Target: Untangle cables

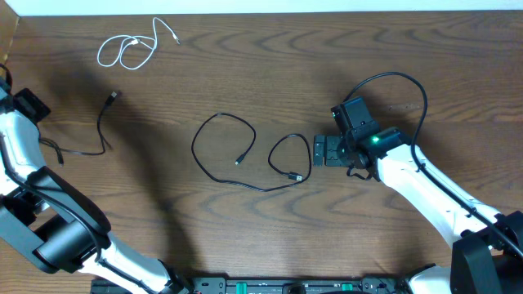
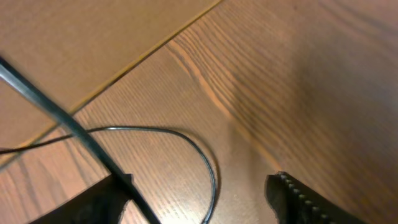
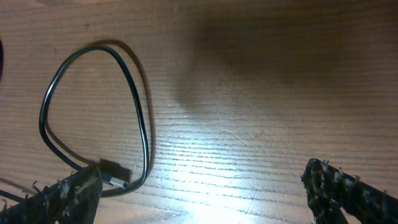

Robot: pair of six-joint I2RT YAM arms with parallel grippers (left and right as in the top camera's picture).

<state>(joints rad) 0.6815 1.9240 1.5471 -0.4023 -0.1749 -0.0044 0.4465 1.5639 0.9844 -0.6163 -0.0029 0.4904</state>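
Wood-grain table point(image 1: 392, 49) shows all three lying well apart from each other, so I judge the untangling nearly done. One long black cable point(image 3: 144, 124) lies in loose loops, plug just beside a finger of my right pincer point(image 3: 202, 171), jaws wide and empty. A shorter black cable point(image 2: 149, 129) lies on the table well below my left pincer's point(image 2: 199, 183) parted fingers, unclamped. The white cable point(image 1: 122, 51) is coiled well apart from both.

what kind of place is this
Probably a robot test bench: a brown wood-grain tabletop, two white robot arms reaching over it, and thin loose cables, one white, two black.
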